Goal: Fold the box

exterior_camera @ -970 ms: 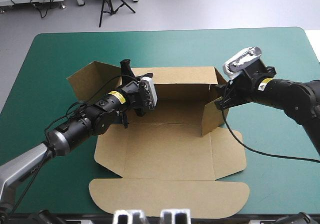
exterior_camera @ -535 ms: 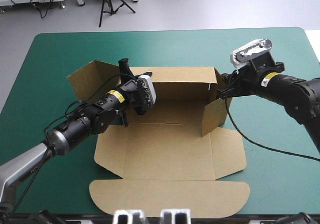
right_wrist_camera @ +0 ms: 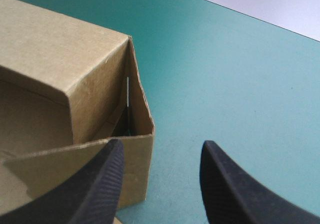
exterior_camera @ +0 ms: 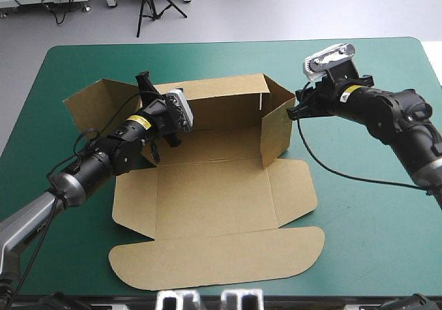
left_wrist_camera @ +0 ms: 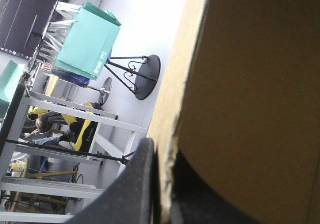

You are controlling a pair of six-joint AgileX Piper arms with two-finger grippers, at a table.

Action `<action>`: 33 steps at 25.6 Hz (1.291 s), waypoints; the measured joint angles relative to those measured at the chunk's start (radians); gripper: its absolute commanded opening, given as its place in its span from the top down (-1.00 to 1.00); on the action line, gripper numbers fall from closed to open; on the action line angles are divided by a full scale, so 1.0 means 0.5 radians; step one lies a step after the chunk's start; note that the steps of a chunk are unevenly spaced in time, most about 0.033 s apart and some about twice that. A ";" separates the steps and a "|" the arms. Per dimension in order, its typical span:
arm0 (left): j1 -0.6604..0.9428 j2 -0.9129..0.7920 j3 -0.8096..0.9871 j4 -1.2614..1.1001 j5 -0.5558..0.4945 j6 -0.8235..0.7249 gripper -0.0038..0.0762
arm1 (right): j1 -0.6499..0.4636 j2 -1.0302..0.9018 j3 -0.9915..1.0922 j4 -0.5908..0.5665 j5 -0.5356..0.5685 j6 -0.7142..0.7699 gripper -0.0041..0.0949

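While the rounded lid [exterior_camera: 214, 258] lies flat toward six o'clock on the teal-green cover [exterior_camera: 373, 255], the brown box [exterior_camera: 214, 196] sits a little to the nine o'clock side of the table's middle, base flat and only its far half standing; the side wall [exterior_camera: 276, 127] at three o'clock splays outward, not yet squared up to the back wall [exterior_camera: 221, 96] at twelve, and the matching flap [exterior_camera: 93, 103] toward ten o'clock splays outward too, half raised. The left gripper [exterior_camera: 145, 88] is pinched onto the board where flap and back wall meet; its wrist view shows the sheet's edge clamped between black fingers [left_wrist_camera: 135, 184] that all but touch. The right gripper [exterior_camera: 295, 111] hovers just outside the two o'clock corner, partly open and holding nothing. The step in hand looks to be folding in the three o'clock side wall with the right gripper while the left holds the box; done well, it would swing about its crease toward nine o'clock rather than drag — the box seems likely to slide on this cover — with the left gripper kept at the far corner as a stop; squeezing hard so near the edge could crumple the board.
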 measured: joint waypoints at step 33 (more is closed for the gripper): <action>0.000 -0.002 0.000 0.000 0.010 0.002 0.93 | -0.260 0.993 -0.724 1.117 0.902 -0.717 0.95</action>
